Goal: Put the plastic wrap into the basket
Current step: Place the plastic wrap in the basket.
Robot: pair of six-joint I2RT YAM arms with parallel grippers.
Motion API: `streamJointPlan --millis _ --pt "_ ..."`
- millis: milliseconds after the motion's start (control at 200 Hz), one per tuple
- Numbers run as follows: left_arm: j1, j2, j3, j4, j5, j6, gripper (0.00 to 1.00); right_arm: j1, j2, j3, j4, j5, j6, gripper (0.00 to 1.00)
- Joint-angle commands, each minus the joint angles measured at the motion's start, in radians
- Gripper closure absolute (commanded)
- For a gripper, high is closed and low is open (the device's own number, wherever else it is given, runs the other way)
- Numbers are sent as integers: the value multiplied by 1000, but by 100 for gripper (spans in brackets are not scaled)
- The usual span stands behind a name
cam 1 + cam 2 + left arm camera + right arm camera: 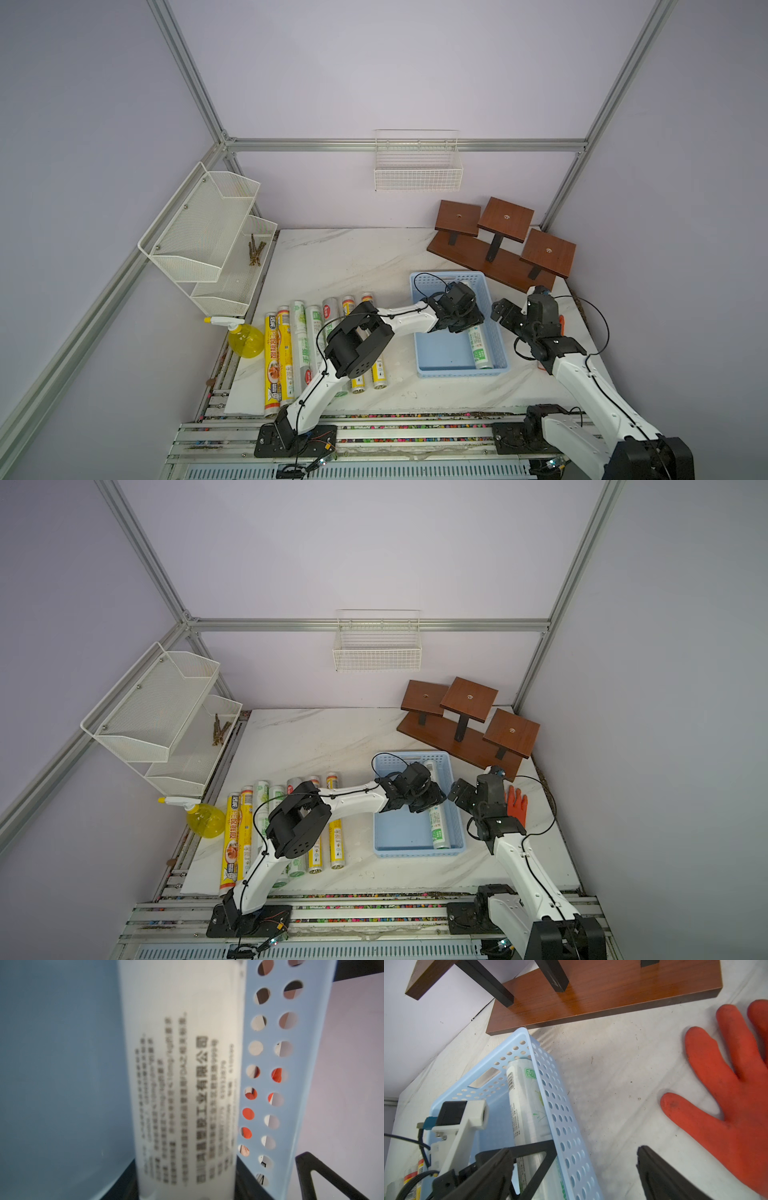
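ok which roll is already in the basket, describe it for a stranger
Find the light-blue basket on the white table, right of the row of rolls. One roll lies inside, along its right wall: white with green print, the only one off the table.

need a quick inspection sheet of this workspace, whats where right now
surface: white marble-look tabletop, specks of dirt
job's things: one white-green plastic wrap roll lies in the light-blue basket, along the wall nearest the right arm; about seven rolls lie in a row on the table beyond the basket's other side
clutter: yellow spray bottle, orange glove, wooden riser stand
grippers: left gripper straddles the roll in the basket, grip unclear; right gripper open, just outside the basket wall
cables: black cable loops above both wrists
surroundings: white wire basket on back wall, white mesh tiered shelf, aluminium frame
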Motion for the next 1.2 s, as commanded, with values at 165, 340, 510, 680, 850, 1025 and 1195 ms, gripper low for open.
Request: streamJointPlan --millis 165,340,510,680,850,1025,1195 --pt "-12 -7 48 19 25 -7 39 -12 -41 -15 2 26 -6 3" --pt "-15 -7 59 29 51 7 45 -14 -46 -18 -1 23 -6 3" --pt "-15 -23 52 22 49 18 42 -15 -57 -8 -17 13 -12 3" --pt "-15 -127 21 -56 -41 112 39 -16 -110 29 -60 -11 -35 2" --pt "-15 -297 -65 -127 -190 284 39 -16 -177 68 -60 -149 -50 3" --pt "-14 -531 -255 -198 -397 416 42 -15 -206 73 55 -442 -38 7" --pt "-6 -757 -472 -251 -602 481 45 15 -138 73 215 -657 58 14"
